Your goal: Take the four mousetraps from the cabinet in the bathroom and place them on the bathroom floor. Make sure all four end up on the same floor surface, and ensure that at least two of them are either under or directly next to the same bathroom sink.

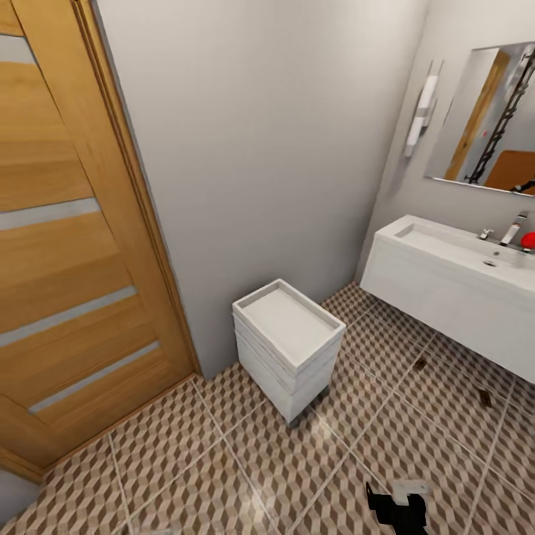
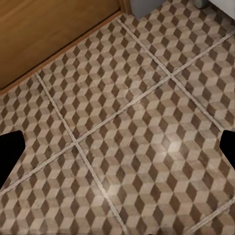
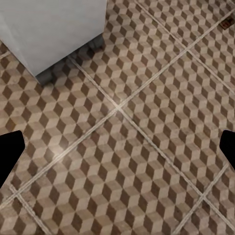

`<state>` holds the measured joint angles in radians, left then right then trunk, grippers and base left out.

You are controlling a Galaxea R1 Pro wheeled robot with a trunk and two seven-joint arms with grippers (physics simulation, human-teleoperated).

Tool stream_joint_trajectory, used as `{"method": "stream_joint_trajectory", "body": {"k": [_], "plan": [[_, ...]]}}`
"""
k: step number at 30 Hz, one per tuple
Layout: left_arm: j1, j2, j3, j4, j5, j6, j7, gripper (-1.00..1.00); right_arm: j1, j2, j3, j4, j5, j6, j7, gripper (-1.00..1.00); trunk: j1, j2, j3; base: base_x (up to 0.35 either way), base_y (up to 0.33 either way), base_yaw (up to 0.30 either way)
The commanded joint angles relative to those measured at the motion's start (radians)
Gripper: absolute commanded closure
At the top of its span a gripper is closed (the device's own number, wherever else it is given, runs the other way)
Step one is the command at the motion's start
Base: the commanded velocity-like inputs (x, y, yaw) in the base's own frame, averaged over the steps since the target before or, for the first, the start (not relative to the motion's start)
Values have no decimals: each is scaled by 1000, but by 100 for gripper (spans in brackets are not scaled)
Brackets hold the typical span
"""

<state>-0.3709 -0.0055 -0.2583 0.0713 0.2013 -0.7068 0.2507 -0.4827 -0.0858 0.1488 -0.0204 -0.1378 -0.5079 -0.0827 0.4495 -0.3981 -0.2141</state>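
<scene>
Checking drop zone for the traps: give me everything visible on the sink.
The sink is a wide white rectangular basin sunk into a white vanity on the right-hand wall, below a mirror. A chrome faucet stands at its back edge, beside a red object. The vanity hangs clear of the cube-patterned floor; two small brown items lie below it.

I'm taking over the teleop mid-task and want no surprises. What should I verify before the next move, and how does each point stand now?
1. The left hand is open and empty: ok, bare tiles lie between its fingers.
2. The right hand is open and empty: ok.
3. Two mousetraps are by the sink: ok, both lie on the bathroom floor just below it.
4. Those two share one floor surface: ok, same cube-pattern tiles.
5. All four mousetraps are down: cannot tell, two counted.
</scene>
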Motion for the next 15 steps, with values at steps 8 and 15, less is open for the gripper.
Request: {"method": "stream_joint_trajectory", "body": {"k": [8, 15], "plan": [[-2, -1, -9, 4, 6, -5, 2, -100, -1, 0, 9, 0, -9, -3, -2, -100, 1, -2, -2, 0, 0, 250], [-2, -1, -9, 4, 6, -5, 2, -100, -1, 0, 9, 0, -9, -3, -2, -100, 1, -2, -2, 0, 0, 250]]}}
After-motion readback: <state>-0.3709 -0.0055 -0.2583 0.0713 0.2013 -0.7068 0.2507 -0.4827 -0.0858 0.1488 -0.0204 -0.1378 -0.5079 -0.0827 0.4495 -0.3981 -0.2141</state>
